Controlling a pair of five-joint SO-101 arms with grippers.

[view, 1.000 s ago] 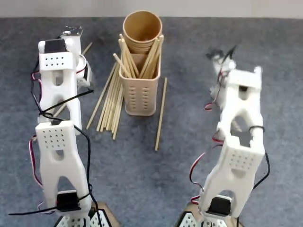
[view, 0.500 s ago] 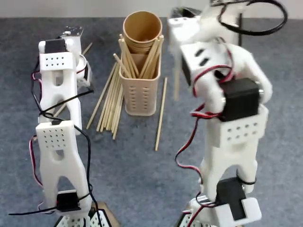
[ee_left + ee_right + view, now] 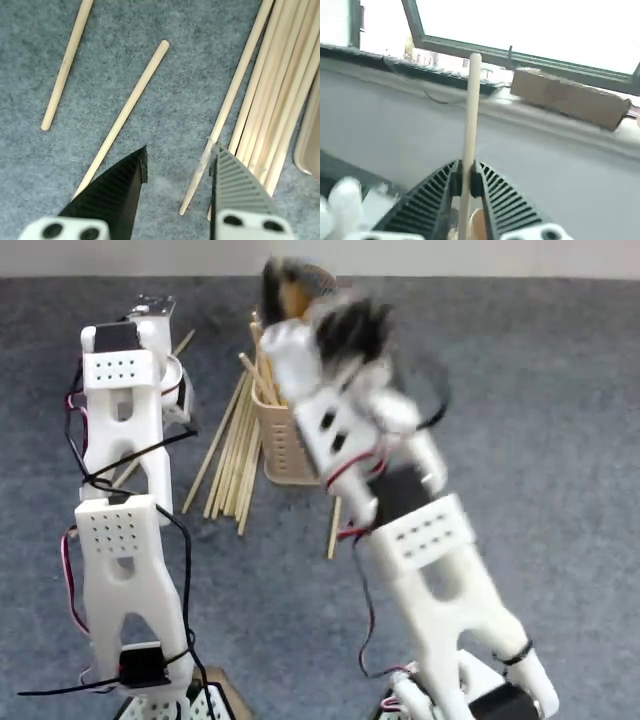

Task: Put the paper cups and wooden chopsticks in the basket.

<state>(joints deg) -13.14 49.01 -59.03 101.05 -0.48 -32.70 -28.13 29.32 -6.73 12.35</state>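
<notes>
1. Basket (image 3: 290,445): holds a stack of paper cups (image 3: 291,295) and several chopsticks, all partly hidden behind the right arm.
2. Right gripper (image 3: 465,180): above the basket, fingers pinching one held chopstick (image 3: 470,115) upright, probably so it goes in end-first.
3. Left gripper (image 3: 177,165): fingers spread, low over the loose chopsticks (image 3: 270,85) beside the basket, apparently straddling one for pickup.
4. Single chopstick (image 3: 333,535): lies flat at the basket's opposite side, not collected.
</notes>
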